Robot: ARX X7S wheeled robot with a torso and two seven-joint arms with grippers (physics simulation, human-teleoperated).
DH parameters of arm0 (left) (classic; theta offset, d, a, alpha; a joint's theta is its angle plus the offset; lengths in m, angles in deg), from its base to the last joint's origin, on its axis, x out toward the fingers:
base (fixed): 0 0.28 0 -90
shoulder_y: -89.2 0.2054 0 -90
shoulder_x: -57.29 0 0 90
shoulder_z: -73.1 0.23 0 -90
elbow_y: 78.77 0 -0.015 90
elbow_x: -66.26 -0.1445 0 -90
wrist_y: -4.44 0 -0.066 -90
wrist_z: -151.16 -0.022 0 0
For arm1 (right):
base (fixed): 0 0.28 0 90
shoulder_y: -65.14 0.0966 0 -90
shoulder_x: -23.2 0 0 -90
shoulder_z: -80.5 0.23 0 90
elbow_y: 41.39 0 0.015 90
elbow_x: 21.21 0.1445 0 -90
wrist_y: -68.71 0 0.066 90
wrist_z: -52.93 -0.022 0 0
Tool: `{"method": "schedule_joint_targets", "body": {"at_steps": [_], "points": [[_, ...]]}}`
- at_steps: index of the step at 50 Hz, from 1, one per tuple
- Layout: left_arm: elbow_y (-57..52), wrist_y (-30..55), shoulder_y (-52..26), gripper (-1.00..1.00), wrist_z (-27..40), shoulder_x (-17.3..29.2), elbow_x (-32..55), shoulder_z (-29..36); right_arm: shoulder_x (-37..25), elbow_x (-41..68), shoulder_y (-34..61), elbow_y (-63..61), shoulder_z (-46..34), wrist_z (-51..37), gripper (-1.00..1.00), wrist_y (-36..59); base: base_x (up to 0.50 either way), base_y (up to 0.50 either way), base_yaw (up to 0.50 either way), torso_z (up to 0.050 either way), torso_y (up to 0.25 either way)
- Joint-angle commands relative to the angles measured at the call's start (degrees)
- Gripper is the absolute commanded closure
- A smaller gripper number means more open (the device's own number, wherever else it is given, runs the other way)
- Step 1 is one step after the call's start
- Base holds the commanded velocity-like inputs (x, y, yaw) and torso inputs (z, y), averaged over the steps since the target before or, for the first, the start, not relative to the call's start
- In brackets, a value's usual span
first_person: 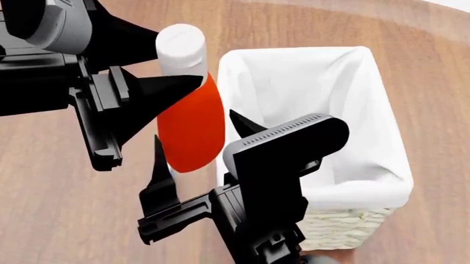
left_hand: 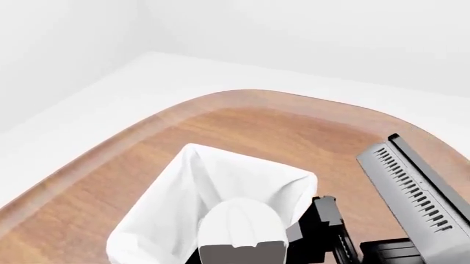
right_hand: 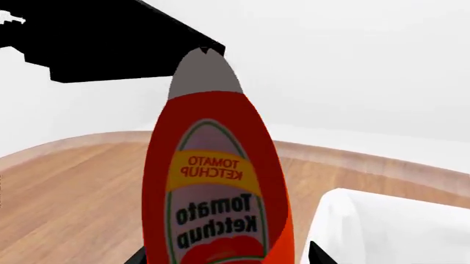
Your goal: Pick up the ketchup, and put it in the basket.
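Head view, left to right: the left hand (first_person: 151,93) at upper left held the ketchup (first_person: 192,129) upright, one black finger (first_person: 165,85) pressed against its neck below the white cap. The bottle hung above the wooden worktop (first_person: 59,209), just beside the left wall of the basket (first_person: 353,223). At lower centre the right hand (first_person: 195,159) stood with fingers on either side of the bottle's lower body.

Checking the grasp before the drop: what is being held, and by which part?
The ketchup is held upright beside the basket; the left gripper has jaws at its upper body, the right gripper lower.
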Motion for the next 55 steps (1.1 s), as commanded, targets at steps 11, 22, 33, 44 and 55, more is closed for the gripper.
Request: {"method": "schedule_joint_targets", "body": {"at_steps": [11, 22, 33, 44, 55], "points": [[2.2, -0.6, -1.5, 1.00, 0.0, -1.5, 0.7, -3.2, 2.5, -2.1, 1.1, 3.7, 0.7, 3.1, -1.00, -1.4, 0.00, 0.00, 0.00, 0.000, 0.001], [2.0, -1.0, -1.1, 1.00, 0.3, -1.5, 1.0, -3.3, 2.4, -2.4, 0.4, 2.9, 0.7, 3.9, 1.00, -2.9, 0.00, 0.00, 0.00, 0.001, 0.000], [2.1, -1.5, -0.5, 1.00, 0.3, -1.4, 0.5, -3.0, 2.3, -2.5, -0.2, 2.6, 0.8, 4.9, 1.00, -4.2, 0.00, 0.00, 0.00, 0.000, 0.000], [2.1, -1.7, -0.5, -1.00, 1.1, -1.1, 0.4, -3.2, 2.2, -1.8, 0.2, 1.9, 0.8, 3.9, 1.00, -3.3, 0.00, 0.00, 0.00, 0.000, 0.001], [2.0, -2.0, -0.3, -1.00, 1.1, -0.8, 0.6, -3.3, 1.9, -1.5, 0.3, 1.8, 1.1, 3.7, 1.00, -3.4, 0.00, 0.00, 0.00, 0.000, 0.000]]}}
